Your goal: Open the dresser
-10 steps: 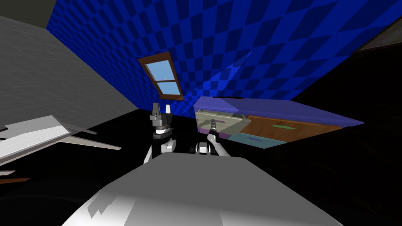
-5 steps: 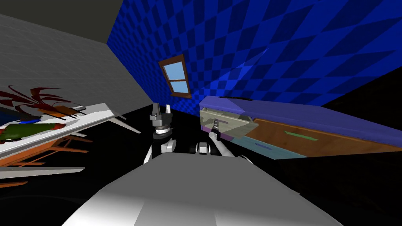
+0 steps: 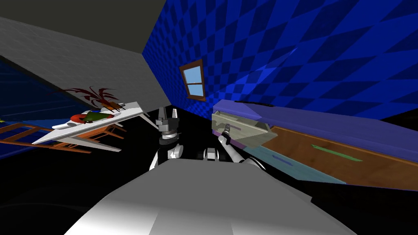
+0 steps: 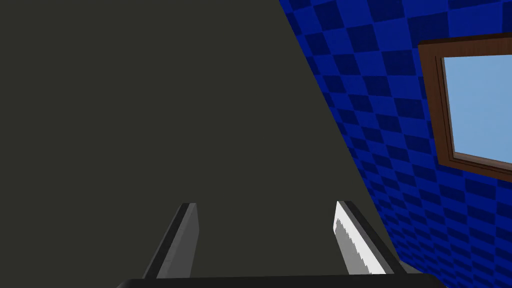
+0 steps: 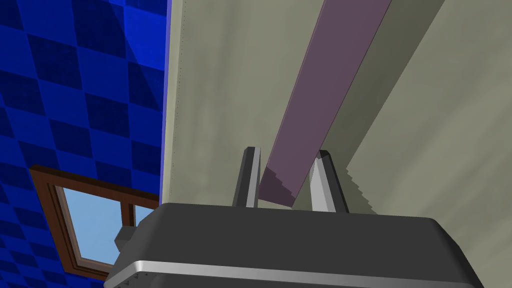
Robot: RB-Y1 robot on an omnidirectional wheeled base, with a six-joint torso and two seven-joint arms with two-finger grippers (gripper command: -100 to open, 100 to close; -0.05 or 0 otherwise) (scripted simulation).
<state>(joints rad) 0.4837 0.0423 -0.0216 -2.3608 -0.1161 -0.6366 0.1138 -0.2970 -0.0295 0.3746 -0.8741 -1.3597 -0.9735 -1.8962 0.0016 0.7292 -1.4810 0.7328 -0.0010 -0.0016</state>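
Presently | right gripper (image 5: 287, 152) pinches purple handle (image 5: 330, 75); bar's long axis passes through the grip | drawer (image 3: 249, 132) ahead, jutting from dresser (image 3: 310, 116); pull judged rearward | left gripper (image 4: 266, 204) spread, idle.

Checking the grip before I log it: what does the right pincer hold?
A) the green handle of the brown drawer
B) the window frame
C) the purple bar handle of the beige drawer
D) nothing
C: the right pincer clamps the purple handle from both sides, on the beige drawer front.
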